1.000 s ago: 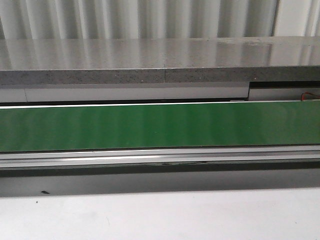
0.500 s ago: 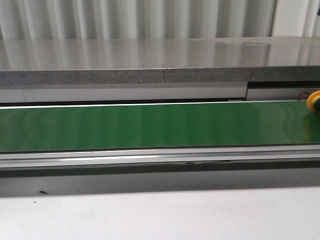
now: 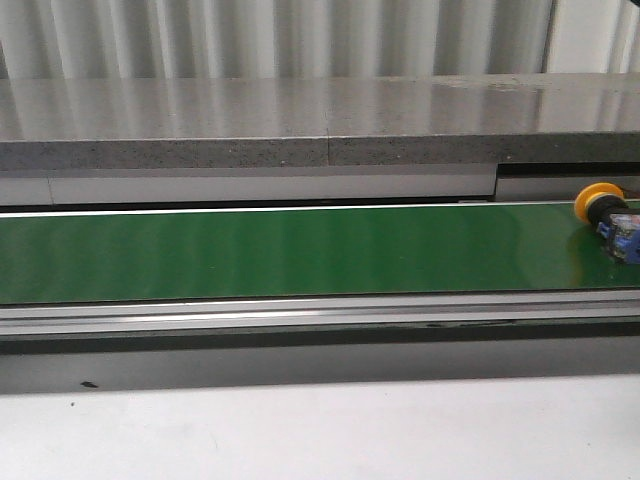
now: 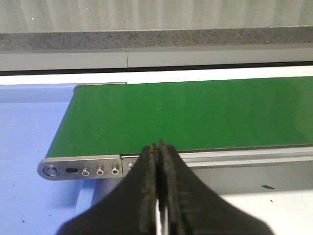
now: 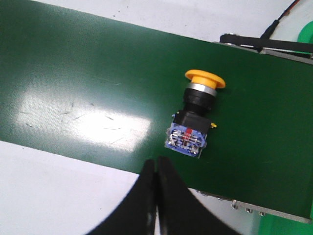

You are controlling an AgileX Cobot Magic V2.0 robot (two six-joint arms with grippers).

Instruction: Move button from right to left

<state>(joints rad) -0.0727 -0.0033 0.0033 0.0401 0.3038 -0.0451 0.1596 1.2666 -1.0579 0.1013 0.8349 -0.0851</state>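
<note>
Green conveyor belt (aluminium-framed) below a grey stone ledge.

The left gripper showed two black, tapered fingers with worn, scuffed inner pads. The right gripper was the same build: smooth matte black fingers, narrowing toward the tips.

Factory-style workshop or test line.
A green conveyor belt in a metal frame runs below a grey stone ledge and corrugated wall.
</note>
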